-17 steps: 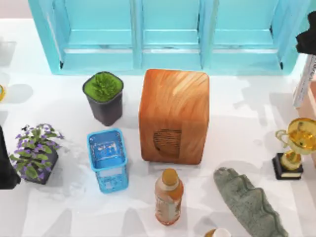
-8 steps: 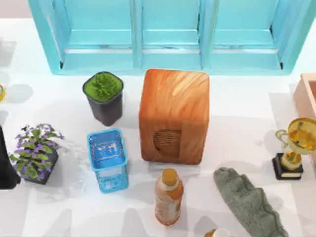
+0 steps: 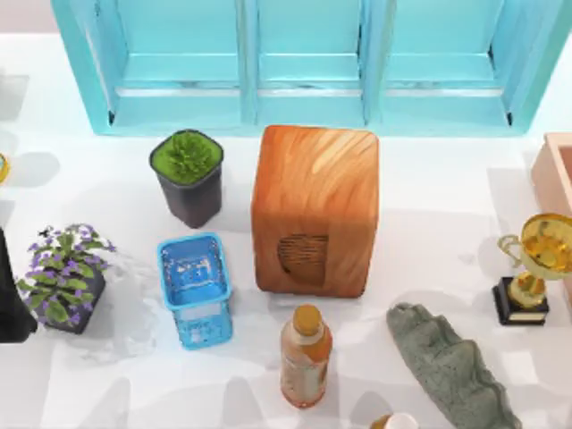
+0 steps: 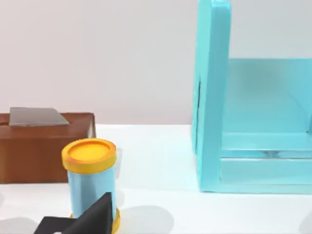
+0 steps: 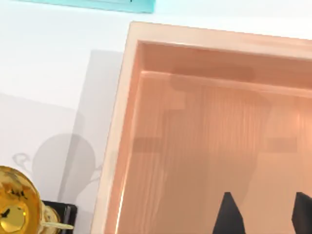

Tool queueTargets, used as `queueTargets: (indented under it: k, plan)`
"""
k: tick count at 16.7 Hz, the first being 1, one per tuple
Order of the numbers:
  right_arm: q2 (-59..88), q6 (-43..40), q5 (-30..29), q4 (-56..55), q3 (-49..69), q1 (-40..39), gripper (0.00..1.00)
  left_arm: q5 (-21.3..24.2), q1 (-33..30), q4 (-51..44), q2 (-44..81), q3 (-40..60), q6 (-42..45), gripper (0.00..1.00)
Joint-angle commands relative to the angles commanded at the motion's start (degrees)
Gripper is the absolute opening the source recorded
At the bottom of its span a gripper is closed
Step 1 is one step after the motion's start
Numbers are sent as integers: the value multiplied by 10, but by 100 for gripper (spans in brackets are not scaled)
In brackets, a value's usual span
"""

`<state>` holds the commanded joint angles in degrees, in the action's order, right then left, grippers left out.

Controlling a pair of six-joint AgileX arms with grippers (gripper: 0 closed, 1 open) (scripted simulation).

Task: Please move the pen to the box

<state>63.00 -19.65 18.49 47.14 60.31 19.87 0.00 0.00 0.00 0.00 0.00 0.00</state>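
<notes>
Here the right gripper (image 5: 263,214) hangs apart-fingered over the box (image 5: 127,87).

Left arm (image 3: 11,295): matte black bulk at the table's left edge, top view. Left gripper (image 4: 80,220): flat black angular finger, sharp-cornered. Right gripper (image 5: 263,214): 2 black tapered fingers, pointed tips, a gap between them. No markings, screws or cables visible.

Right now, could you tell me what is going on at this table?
The right claw hangs over the peach-pink box at the table's right edge, beside the gold trophy. Its fingers are apart and hold nothing, and the box floor below them is bare. The left arm sits parked at the table's left edge.
</notes>
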Motion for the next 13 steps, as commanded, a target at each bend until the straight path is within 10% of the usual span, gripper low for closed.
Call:
queueTargets:
  k: [13]
  plan:
    - [28,21,-17,-142,-97,-25,0,0,0,0,0,0,0,100]
